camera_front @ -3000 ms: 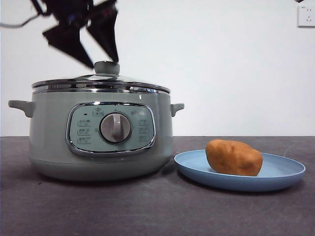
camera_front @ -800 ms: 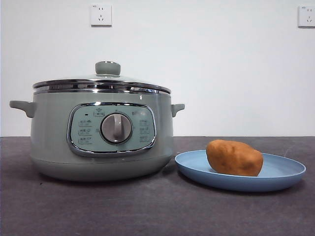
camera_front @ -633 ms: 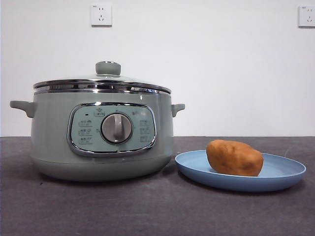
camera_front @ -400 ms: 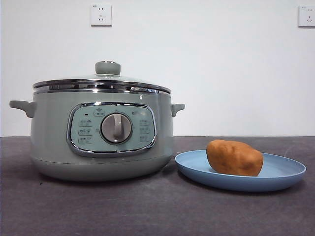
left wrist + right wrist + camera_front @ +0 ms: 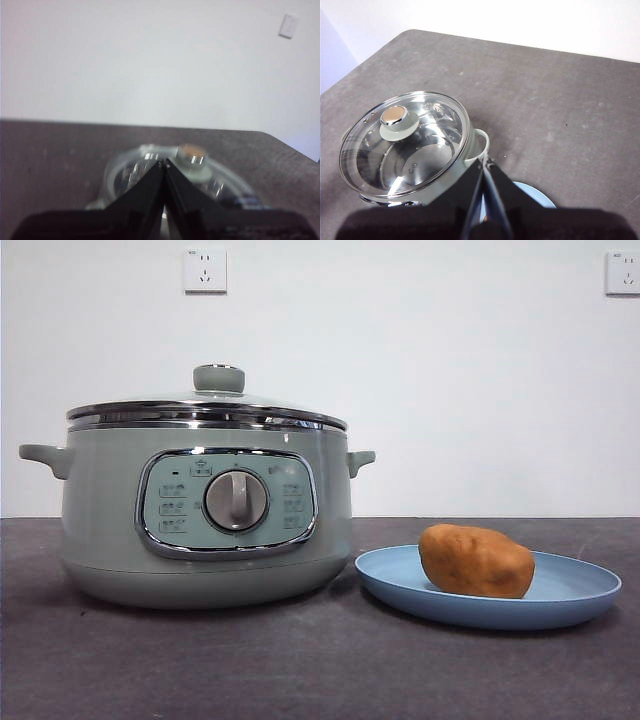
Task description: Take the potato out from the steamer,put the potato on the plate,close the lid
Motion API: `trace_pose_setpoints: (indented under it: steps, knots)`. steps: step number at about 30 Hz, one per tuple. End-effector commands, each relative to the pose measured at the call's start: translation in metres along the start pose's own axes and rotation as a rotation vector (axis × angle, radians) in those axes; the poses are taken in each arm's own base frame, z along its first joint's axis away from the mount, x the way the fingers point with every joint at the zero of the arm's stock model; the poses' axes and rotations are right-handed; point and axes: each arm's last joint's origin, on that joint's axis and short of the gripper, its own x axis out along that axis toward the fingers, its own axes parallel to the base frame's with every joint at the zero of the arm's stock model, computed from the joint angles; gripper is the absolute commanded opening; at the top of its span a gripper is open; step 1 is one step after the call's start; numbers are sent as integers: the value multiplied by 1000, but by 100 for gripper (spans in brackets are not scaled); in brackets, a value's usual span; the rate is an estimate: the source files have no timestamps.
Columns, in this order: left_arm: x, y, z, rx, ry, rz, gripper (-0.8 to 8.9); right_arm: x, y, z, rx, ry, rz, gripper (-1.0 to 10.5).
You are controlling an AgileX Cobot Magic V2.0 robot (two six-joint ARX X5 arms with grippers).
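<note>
The orange-brown potato [image 5: 476, 560] lies on the light-blue plate [image 5: 575, 592] at the right of the table. The sage-green steamer [image 5: 205, 515] stands to the left of the plate, with the glass lid [image 5: 205, 410] seated on its rim and the green knob [image 5: 218, 378] on top. Neither arm shows in the front view. My left gripper [image 5: 165, 162] is shut and empty, high above the lid [image 5: 127, 175]. My right gripper [image 5: 485, 162] is shut and empty, high above the table between the steamer [image 5: 405, 145] and the plate [image 5: 540, 197].
Two white wall sockets [image 5: 205, 270] [image 5: 622, 272] sit on the back wall. The dark grey table [image 5: 320, 670] runs across the front. A steamer side handle [image 5: 479, 145] points toward the plate.
The dark gripper that hung over the lid knob 3.1 s ago has risen out of the front view. Over the last second nothing has moved.
</note>
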Motion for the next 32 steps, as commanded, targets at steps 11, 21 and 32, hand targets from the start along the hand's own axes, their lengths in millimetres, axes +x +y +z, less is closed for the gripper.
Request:
trace_pose_setpoints:
  steps: [11, 21, 32]
  knots:
    - [-2, 22, -77, -41, 43, 24, -3, 0, 0, 0, -4, -5, -2, -1]
    - [-4, 27, -97, -60, 130, 71, -3, 0, 0, 0, -3, -5, -2, -1]
    - [-7, 30, -107, -93, 221, 132, -3, 0, 0, 0, -3, -5, -2, -1]
